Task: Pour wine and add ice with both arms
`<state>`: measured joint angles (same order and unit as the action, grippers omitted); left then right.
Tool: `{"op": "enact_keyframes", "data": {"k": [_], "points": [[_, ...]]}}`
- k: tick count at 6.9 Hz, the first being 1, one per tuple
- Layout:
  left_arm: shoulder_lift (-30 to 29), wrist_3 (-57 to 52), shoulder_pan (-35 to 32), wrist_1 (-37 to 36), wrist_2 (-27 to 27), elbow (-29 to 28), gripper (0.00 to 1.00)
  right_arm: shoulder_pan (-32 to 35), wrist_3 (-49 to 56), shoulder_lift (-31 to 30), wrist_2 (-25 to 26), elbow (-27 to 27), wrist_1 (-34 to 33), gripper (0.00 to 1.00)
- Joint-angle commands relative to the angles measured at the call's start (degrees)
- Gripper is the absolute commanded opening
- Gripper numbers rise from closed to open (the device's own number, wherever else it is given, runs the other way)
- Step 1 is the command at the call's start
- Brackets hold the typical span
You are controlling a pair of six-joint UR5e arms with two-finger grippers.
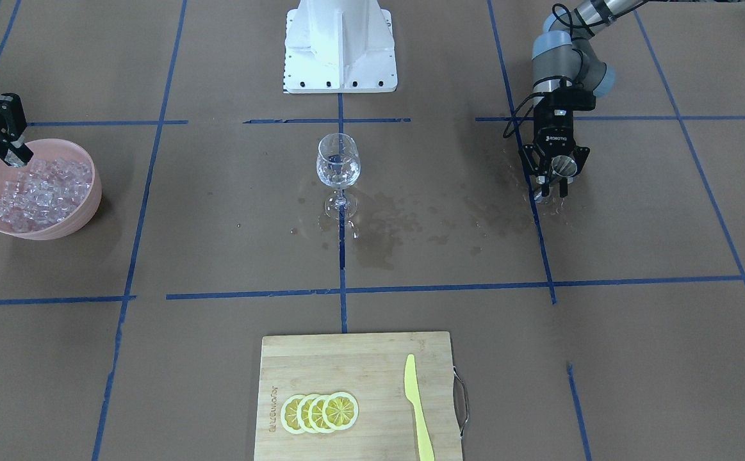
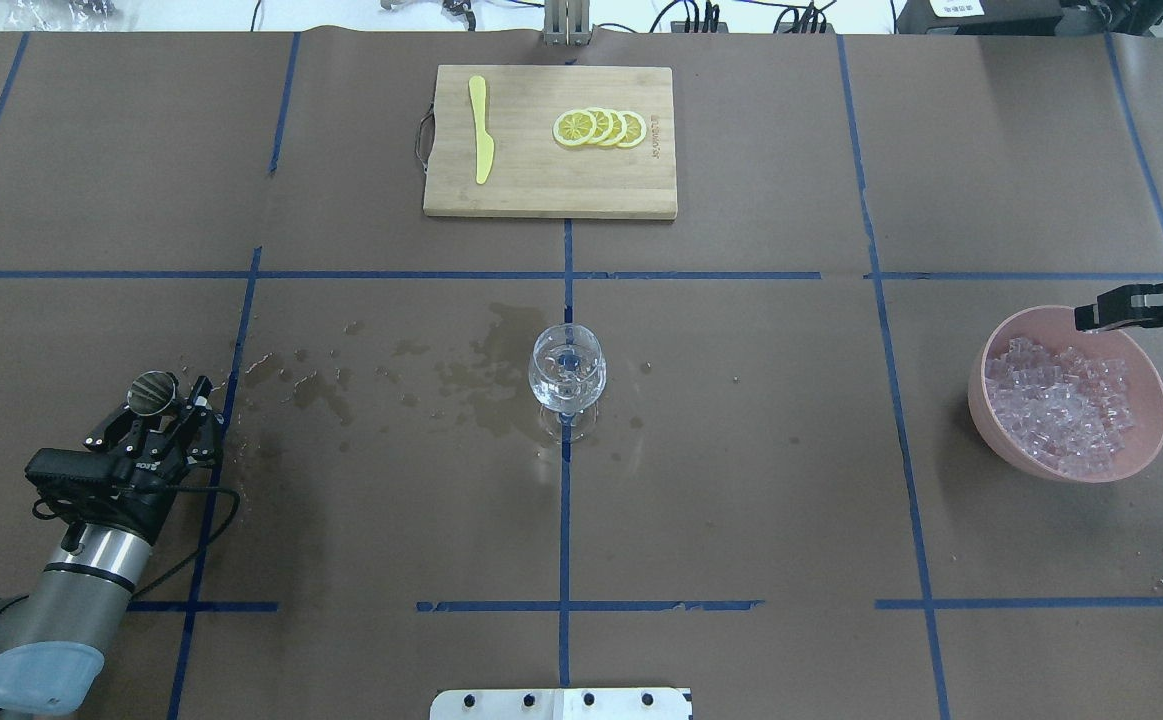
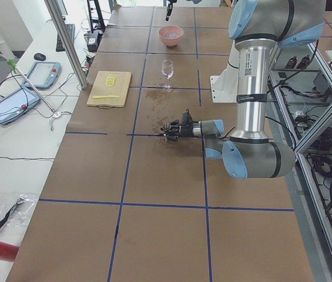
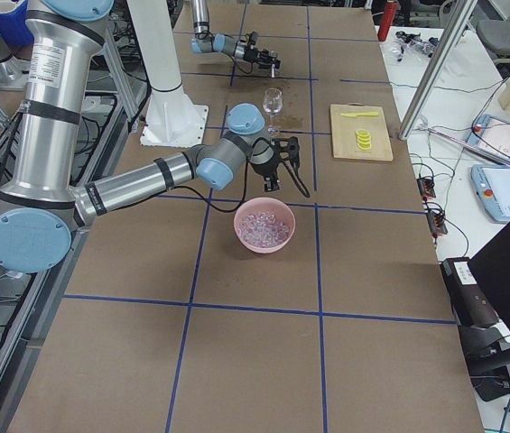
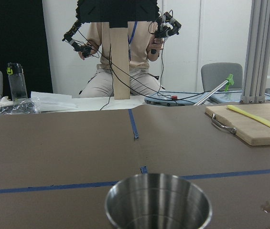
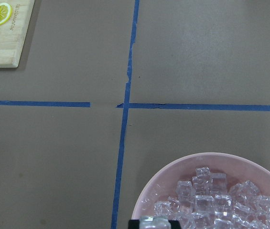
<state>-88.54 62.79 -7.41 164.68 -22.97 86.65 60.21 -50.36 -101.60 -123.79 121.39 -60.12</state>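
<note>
A clear wine glass [image 1: 338, 168] stands upright mid-table with clear liquid in it; it also shows in the overhead view [image 2: 567, 375]. My left gripper [image 1: 553, 191] is opening around a steel cup [image 2: 152, 392], upright low over the table, mouth up in the left wrist view [image 5: 157, 200]. A pink bowl [image 2: 1031, 462] holds the ice [image 2: 1061, 405], many small clear cubes. My right gripper [image 2: 1089, 318] hovers over the bowl's rim, fingers drawn together on a small clear ice cube [image 6: 153, 221].
A wooden cutting board [image 2: 541, 170] at the operators' side carries lemon slices [image 2: 601, 128] and a yellow knife [image 2: 481, 140]. Wet patches [image 2: 471, 370] lie between the cup and the glass. The white pedestal [image 1: 339, 45] stands behind the glass.
</note>
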Motion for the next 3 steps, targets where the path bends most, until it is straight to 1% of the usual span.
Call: {"op": "enact_keyframes", "data": {"k": [1, 2, 3], "points": [[0.38, -1.35, -0.23, 0.03, -2.15, 0.62, 1.00, 0.09, 0.00, 0.00, -0.05, -0.02, 0.00, 0.00], [0.65, -1.45, -0.23, 0.03, -2.43, 0.62, 1.00, 0.09, 0.09, 0.00, -0.05, -0.02, 0.00, 0.00], [0.82, -1.53, -0.32, -0.06, -4.17, 0.88, 1.00, 0.09, 0.09, -0.09, -0.05, -0.02, 0.00, 0.00]]}}
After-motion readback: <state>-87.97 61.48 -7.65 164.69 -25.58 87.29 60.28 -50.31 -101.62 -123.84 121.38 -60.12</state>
